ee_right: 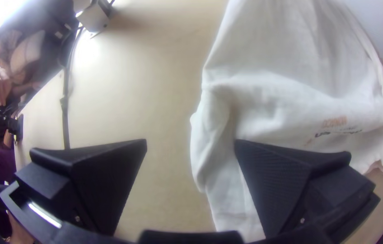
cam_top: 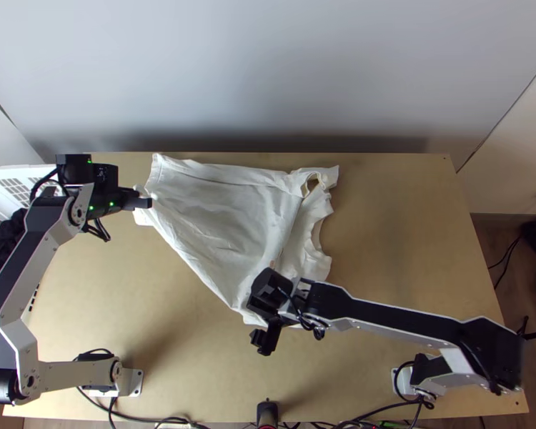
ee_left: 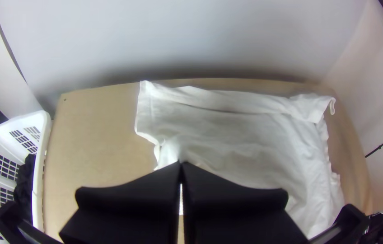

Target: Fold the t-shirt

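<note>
The white t-shirt (cam_top: 218,207) lies rumpled across the table's left and middle, narrowing toward the near edge, its right side bunched and wavy. My left gripper (cam_top: 141,201) is shut on its left edge; in the left wrist view the t-shirt (ee_left: 236,131) rises slightly into the closed left gripper (ee_left: 180,167). My right gripper (cam_top: 266,314) is over the shirt's near end. Seen in the right wrist view, the right gripper (ee_right: 190,144) is open, one finger over the t-shirt (ee_right: 291,104) and the other over bare wood; small print shows on the fabric.
A white basket (ee_left: 42,135) with dark cloth stands beyond the table's left edge. Bare table (cam_top: 404,236) lies right of the shirt, and more wood shows in front of it. A wall (cam_top: 268,71) rises behind the far edge. Cables run along the near edge.
</note>
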Tool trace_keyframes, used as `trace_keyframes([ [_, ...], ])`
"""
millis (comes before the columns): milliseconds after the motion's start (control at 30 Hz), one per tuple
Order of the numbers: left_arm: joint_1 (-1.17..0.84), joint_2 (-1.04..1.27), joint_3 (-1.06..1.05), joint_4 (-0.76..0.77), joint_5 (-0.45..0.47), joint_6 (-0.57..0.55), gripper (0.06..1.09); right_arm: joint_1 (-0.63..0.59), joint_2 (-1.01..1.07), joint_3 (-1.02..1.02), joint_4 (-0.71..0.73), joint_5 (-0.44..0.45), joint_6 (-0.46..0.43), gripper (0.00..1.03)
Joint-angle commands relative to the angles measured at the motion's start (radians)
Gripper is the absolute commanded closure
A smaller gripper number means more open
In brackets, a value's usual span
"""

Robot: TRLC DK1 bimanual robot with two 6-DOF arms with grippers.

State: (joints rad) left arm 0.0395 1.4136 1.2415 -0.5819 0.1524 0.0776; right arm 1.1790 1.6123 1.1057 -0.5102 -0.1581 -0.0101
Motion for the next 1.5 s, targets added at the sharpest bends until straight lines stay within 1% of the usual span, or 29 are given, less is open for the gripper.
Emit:
trace_keyframes([
  [0,0.002,-0.011,0.003,-0.007,0.001,-0.002,1.05,-0.002,0.066,-0.060,0.068,0.011,0.004,0.14],
  [100,0.002,-0.016,-0.001,-0.009,0.001,-0.002,1.05,-0.012,0.103,-0.063,0.108,0.022,0.004,0.23],
  [133,0.002,-0.019,-0.002,-0.015,0.001,-0.002,1.05,-0.019,0.115,-0.061,0.121,0.026,0.002,0.27],
  [267,0.010,-0.033,-0.008,-0.024,0.003,0.002,1.05,-0.061,0.146,-0.061,0.174,0.069,-0.004,0.54],
  [300,0.011,-0.039,-0.011,-0.027,0.004,0.004,1.05,-0.074,0.146,-0.063,0.185,0.083,-0.005,0.64],
  [367,0.017,-0.050,-0.019,-0.033,0.004,0.008,1.05,-0.107,0.130,-0.064,0.194,0.103,-0.005,0.90],
  [400,0.023,-0.056,-0.022,-0.036,0.006,0.008,1.05,-0.124,0.115,-0.066,0.194,0.103,-0.005,1.00],
  [533,0.036,-0.094,-0.039,-0.059,0.016,0.017,1.05,-0.202,-0.002,-0.092,0.150,0.106,-0.001,1.00],
  [667,0.031,-0.157,-0.066,-0.099,0.050,0.017,1.05,-0.288,-0.144,-0.093,0.052,0.106,-0.007,1.00],
  [900,-0.006,-0.304,-0.089,-0.213,0.099,0.021,1.05,-0.383,-0.344,-0.017,-0.113,0.106,-0.044,1.00],
  [1067,-0.055,-0.389,-0.089,-0.308,0.113,0.054,1.05,-0.392,-0.453,0.005,-0.241,0.106,-0.073,1.00],
  [1200,-0.099,-0.443,-0.083,-0.374,0.111,0.062,1.05,-0.387,-0.523,0.009,-0.338,0.106,-0.076,1.00],
  [1333,-0.122,-0.484,-0.060,-0.434,0.113,0.062,1.05,-0.364,-0.568,0.029,-0.438,0.103,-0.079,1.00],
  [1467,-0.138,-0.524,-0.051,-0.498,0.115,0.059,1.05,-0.315,-0.595,0.056,-0.551,0.092,-0.082,1.00],
])
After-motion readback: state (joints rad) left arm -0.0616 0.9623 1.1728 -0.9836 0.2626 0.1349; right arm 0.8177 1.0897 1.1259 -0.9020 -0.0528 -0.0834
